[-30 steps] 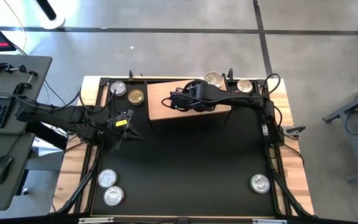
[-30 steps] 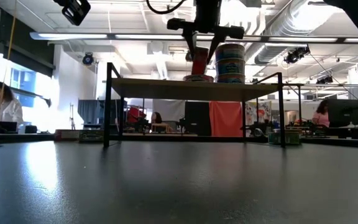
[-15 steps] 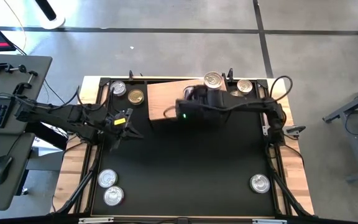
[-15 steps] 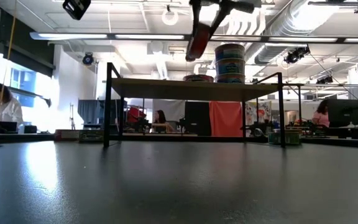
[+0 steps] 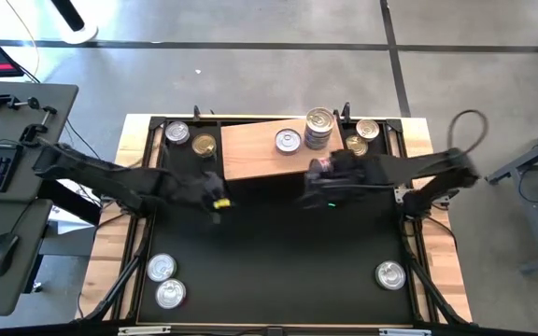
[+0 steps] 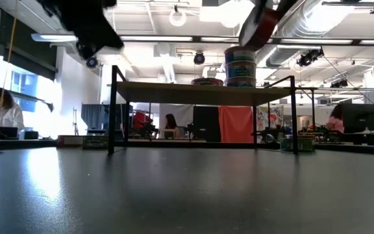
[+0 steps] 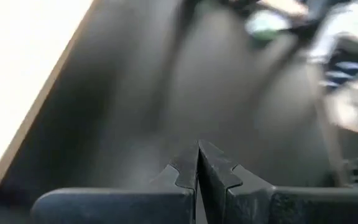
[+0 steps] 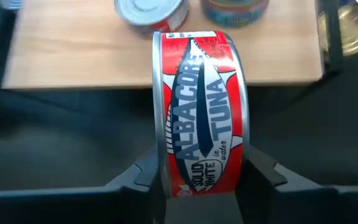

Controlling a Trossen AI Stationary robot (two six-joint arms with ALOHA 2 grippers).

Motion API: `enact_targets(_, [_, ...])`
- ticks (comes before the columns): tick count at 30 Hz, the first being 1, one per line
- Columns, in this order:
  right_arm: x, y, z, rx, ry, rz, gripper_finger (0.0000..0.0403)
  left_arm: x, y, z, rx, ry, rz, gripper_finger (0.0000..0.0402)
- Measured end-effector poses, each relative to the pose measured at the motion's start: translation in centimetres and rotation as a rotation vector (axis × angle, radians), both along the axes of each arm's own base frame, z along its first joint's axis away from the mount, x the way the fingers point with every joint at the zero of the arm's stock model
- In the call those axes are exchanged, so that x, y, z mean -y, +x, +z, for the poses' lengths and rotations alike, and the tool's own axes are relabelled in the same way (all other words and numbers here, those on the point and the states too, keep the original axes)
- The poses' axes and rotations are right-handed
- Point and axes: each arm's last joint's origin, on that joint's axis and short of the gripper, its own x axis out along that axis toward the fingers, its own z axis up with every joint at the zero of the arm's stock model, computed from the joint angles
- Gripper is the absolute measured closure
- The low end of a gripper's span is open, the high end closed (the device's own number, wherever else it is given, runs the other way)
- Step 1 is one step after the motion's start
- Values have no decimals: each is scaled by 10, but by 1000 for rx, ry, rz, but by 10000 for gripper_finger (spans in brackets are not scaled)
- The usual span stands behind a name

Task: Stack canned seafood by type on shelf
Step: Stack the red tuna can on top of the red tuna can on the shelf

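Right gripper (image 8: pixel 201 177) clamped on a red tuna can (image 8: pixel 201 115), held on edge before the wooden shelf (image 8: pixel 73 46). Left gripper (image 7: pixel 197 165): fingers together over the black mat (image 5: pixel 269 252).

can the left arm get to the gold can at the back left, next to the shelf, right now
Probably yes. The left gripper hangs empty and shut just in front of the shelf, with the gold can close behind it and nothing over it; the right gripper works farther right.
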Motion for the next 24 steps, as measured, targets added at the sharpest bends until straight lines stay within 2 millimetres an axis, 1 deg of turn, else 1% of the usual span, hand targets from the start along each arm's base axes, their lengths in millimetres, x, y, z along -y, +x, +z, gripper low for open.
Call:
enact_targets(2, [-3, -17, -1, 127, 19, 18, 283, 2, 10, -12, -20, 13, 145, 402])
enact_targets(4, [-2, -33, -3, 224, 11, 18, 283, 4, 17, -24, -29, 43, 317, 402])
enact_targets(6, [1, -44, -7, 274, -14, 6, 283, 7, 25, -35, 4, 48, 475, 402])
enact_targets(8, [4, -51, -13, 296, -27, 7, 283, 11, 32, -46, 43, 40, 592, 402])
enact_targets(10, [4, -55, -15, 309, -26, 30, 283, 17, 40, -56, 91, -2, 664, 401])
enact_targets(13, [6, -57, -14, 309, -40, 64, 283, 26, 53, -71, 150, -58, 713, 402])
enact_targets(16, [9, -57, -10, 305, -73, 79, 283, 31, 59, -87, 188, -42, 785, 402])
enact_targets(20, [10, -56, -1, 348, -90, 109, 283, 22, 62, -107, 198, 44, 902, 402])
enact_targets(24, [9, -50, 4, 412, -96, 120, 283, 11, 65, -115, 170, 81, 944, 402])
